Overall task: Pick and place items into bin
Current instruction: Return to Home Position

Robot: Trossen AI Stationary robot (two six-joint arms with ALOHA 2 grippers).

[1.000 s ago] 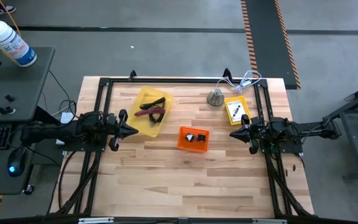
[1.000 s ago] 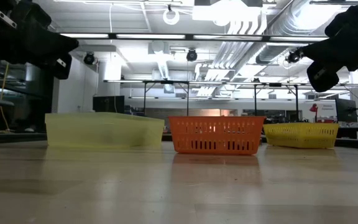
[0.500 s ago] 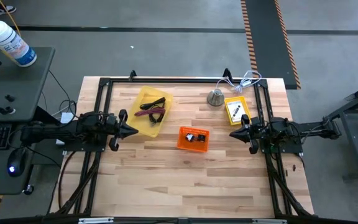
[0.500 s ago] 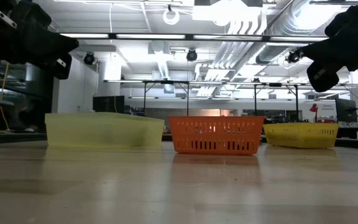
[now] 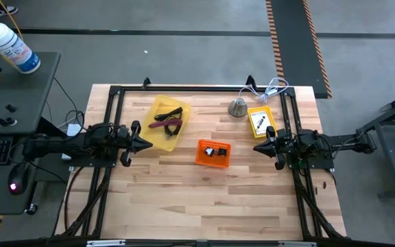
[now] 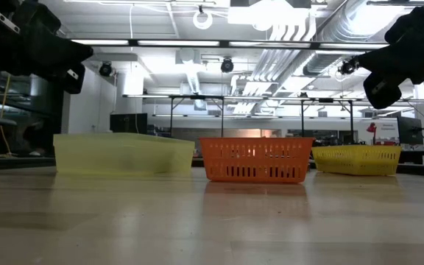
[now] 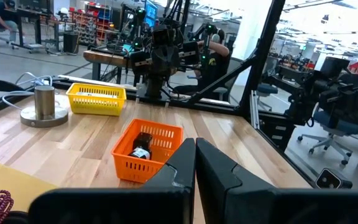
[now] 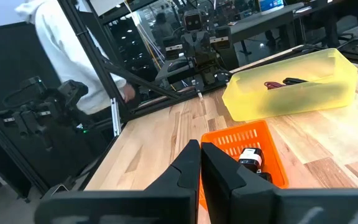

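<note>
we see two arms, the left arm (image 5: pixel 67 145) and the right arm (image 5: pixel 328 145), both matte black all over and built of chunky, rounded segments. each one ends in jaws of two angular black fingers (image 7: pixel 222 177) with flat inner faces that narrow to blunt wedge tips. the right arm's fingers (image 8: pixel 182 171) have the same shape and dull finish.

Cables (image 5: pixel 169 119) lie in the pale bin (image 5: pixel 159 138), cubes (image 5: pixel 214 151) in the orange basket (image 5: pixel 201 159).
</note>
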